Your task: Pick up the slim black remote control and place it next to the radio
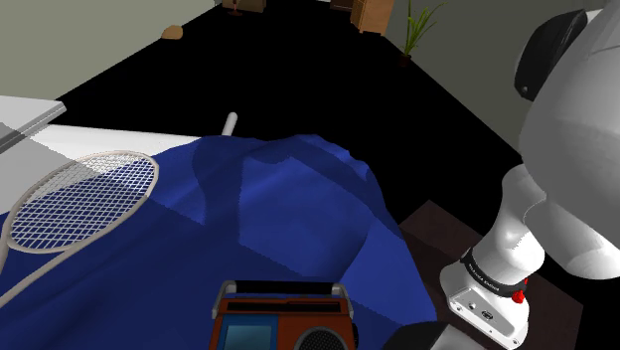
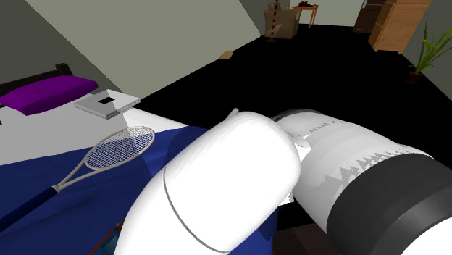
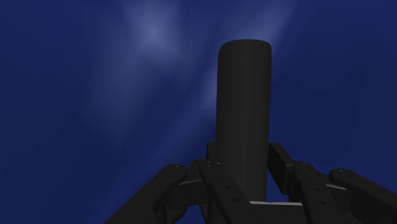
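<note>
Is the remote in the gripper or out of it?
In it. The wrist view shows the black remote clasped between the two fingers of the gripper, with the blue blanket behind it.

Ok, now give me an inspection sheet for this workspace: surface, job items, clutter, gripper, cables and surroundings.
Surface: a rumpled blue blanket spread over a bed.
Job's things: the slim black remote is clasped between the gripper's fingers, with the blanket behind it. The radio stands at the shoulder view's bottom edge.
Clutter: a racket lies on the blanket. A purple pillow and a flat grey item lie farther up the bed.
Gripper: the gripper is shut on the remote.
Cables: nothing seen.
Surroundings: a potted plant, a wooden cabinet, and a black area beyond the bed.
</note>
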Available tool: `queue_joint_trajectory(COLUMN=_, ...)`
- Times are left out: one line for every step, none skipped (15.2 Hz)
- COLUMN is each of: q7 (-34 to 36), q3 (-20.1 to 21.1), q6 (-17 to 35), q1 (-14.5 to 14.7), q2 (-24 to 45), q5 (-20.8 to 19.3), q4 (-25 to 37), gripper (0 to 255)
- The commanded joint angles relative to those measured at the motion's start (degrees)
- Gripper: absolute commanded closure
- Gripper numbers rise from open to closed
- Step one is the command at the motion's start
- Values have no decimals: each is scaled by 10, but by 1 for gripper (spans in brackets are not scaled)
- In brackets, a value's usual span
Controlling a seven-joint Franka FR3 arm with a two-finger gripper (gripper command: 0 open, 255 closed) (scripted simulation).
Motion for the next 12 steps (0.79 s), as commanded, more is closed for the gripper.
queue_joint_trajectory(q7=5, q3=-7, q6=12, q1=6, q2=11, q5=-10, q4=-3, gripper=255)
queue_joint_trajectory(q7=7, q3=-11, q6=18, q1=9, q2=16, q5=-15, q4=-5, gripper=255)
queue_joint_trajectory(q7=11, q3=-16, q6=27, q1=13, q2=23, q5=-21, q4=-8, gripper=255)
queue_joint_trajectory(q7=10, q3=-16, q6=27, q1=13, q2=23, q5=-21, q4=-8, gripper=255)
queue_joint_trajectory(q7=10, q3=-16, q6=27, q1=13, q2=23, q5=-21, q4=-8, gripper=255)
queue_joint_trajectory(q7=10, q3=-16, q6=27, q1=13, q2=23, q5=-21, q4=-8, gripper=255)
queue_joint_trajectory(q7=10, q3=-16, q6=27, q1=13, q2=23, q5=-21, q4=-8, gripper=255)
queue_joint_trajectory(q7=10, q3=-16, q6=27, q1=13, q2=23, q5=-21, q4=-8, gripper=255)
queue_joint_trajectory(q7=10, q3=-16, q6=27, q1=13, q2=23, q5=-21, q4=-8, gripper=255)
queue_joint_trajectory(q7=10, q3=-16, q6=27, q1=13, q2=23, q5=-21, q4=-8, gripper=255)
queue_joint_trajectory(q7=10, q3=-16, q6=27, q1=13, q2=23, q5=-21, q4=-8, gripper=255)
queue_joint_trajectory(q7=10, q3=-16, q6=27, q1=13, q2=23, q5=-21, q4=-8, gripper=0)
